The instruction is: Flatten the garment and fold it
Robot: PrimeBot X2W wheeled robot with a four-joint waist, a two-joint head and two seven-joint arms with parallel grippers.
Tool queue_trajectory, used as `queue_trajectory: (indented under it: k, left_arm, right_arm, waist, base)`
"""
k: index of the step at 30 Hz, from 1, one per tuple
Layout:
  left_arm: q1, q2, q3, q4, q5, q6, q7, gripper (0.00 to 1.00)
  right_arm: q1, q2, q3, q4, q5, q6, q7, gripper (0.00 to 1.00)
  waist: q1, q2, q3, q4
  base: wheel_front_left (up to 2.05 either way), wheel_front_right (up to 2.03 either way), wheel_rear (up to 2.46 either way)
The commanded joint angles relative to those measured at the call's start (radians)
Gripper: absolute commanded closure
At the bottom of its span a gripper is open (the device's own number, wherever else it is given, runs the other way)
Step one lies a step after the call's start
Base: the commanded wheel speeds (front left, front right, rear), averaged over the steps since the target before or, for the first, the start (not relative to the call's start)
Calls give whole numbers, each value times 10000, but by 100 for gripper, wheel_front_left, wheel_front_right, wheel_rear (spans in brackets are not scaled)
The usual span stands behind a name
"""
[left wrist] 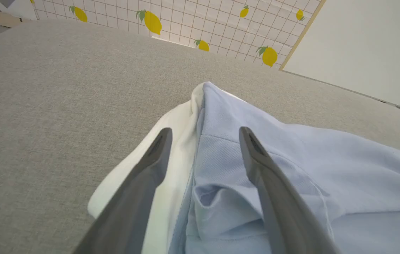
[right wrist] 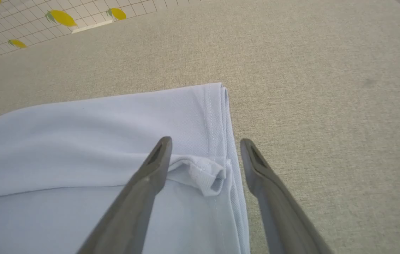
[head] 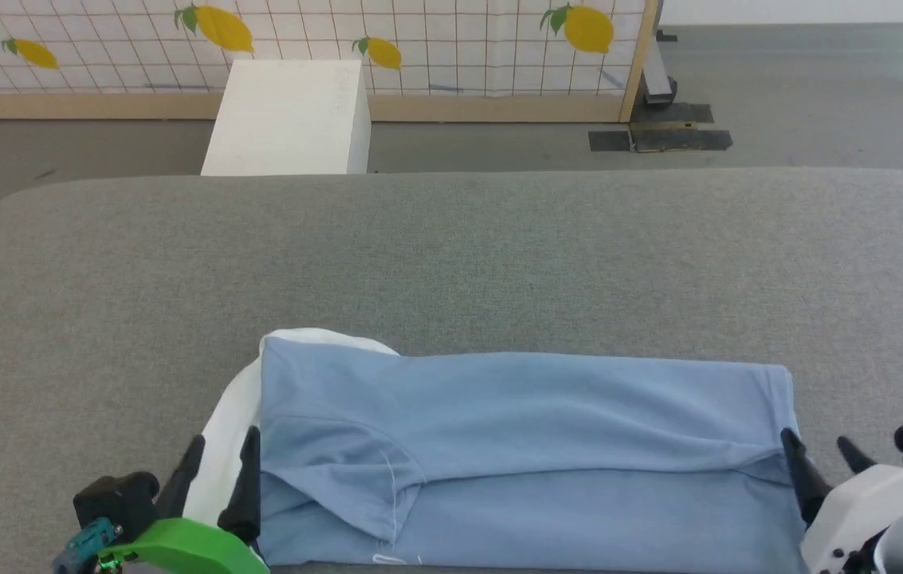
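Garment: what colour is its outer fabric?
The garment is light blue; the head view shows it best.

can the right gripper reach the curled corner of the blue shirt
Probably yes: the right gripper is open, and the curled corner of the garment lies between its jaws, nothing covering it.

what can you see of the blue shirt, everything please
The garment is a light blue knit T-shirt, white inner fabric showing at its left end. It lies folded into a long band on the grey cloth surface, a sleeve lapped over the front, stitched hem at the right. The open left gripper and open right gripper stand at its ends.
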Motion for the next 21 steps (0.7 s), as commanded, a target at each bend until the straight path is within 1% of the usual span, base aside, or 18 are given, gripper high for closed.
queue_trajectory:
  k: [1, 5, 8, 11, 13, 14, 17, 21]
  left_arm:
    - [-315, -52, 81, 50, 221, 115, -201, 0]
    - [-827, -170, 166, 249, 918, 348, -598, 0]
    - [-1298, -289, 276, 478, 1480, 379, -735, 0]
    - [-1728, -508, 409, 658, 1984, 334, -771, 0]
    - [-2031, -704, 661, 710, 2369, 219, -776, 0]
    - [-2204, -1035, 899, 783, 2810, 25, -778, 0]
    - [-2321, -1295, 1098, 904, 3163, -230, -779, 0]
    - [-2438, -1489, 1279, 1114, 3426, -528, -780, 0]
  right_arm:
    - [106, 41, -109, -143, 57, -15, -301, 0]
    - [-33, 75, -415, -25, 346, -15, -1261, 0]
    - [-311, 78, -558, 478, 492, -15, -1824, 0]
    - [-638, 79, -654, 1074, 542, -15, -2022, 0]
    - [-900, 79, -694, 1593, 514, -15, -1879, 0]
    - [-1219, 80, -728, 2260, 342, -15, -1343, 0]
    - [-1506, 80, -727, 2871, -9, -15, -489, 0]
    - [-1795, 80, -804, 3351, -417, -15, 466, 0]
  waist:
    - [1, 0, -46, 5]
    - [1, 0, -72, -6]
    - [1, 0, -61, -18]
    - [1, 0, -47, -26]
    - [1, 0, -40, -38]
    - [1, 0, -53, -62]
    - [1, 0, -77, -90]
    - [1, 0, -99, -112]
  base:
    - [0, 0, 0]
    - [0, 0, 0]
    - [0, 0, 0]
    - [0, 0, 0]
    - [0, 0, 0]
    - [0, 0, 0]
    - [0, 0, 0]
    - [0, 0, 0]
